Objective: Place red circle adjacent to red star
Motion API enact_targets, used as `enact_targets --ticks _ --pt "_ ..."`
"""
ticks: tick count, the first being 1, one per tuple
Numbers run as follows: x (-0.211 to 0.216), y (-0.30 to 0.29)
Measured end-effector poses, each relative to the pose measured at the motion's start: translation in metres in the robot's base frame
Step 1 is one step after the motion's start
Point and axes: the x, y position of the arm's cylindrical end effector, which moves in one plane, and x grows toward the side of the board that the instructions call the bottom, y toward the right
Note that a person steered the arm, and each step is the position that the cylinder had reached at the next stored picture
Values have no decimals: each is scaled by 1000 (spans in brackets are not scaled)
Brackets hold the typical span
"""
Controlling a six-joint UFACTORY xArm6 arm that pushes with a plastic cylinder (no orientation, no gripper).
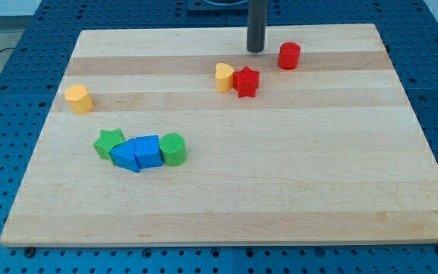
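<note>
The red circle (289, 56) stands near the view's top, right of centre. The red star (245, 81) lies below and to its left, a clear gap between them. A yellow heart (224, 77) touches the star's left side. My tip (256, 50) is at the end of the dark rod, just left of the red circle and above the red star, touching neither.
A yellow block (78, 99) sits at the view's left. A row lies lower left: green star (109, 142), blue block (127, 156), blue block (148, 151), green circle (173, 149). The wooden board (280, 183) ends at blue perforated table on all sides.
</note>
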Motion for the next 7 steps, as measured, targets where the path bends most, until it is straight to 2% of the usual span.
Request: enact_targets --ticks 1,2,3,4,5,6,7 --pt "-7 51" --pt "26 81" --pt "67 82" --pt "61 86" --pt "21 85" --pt "10 46" --pt "57 32"
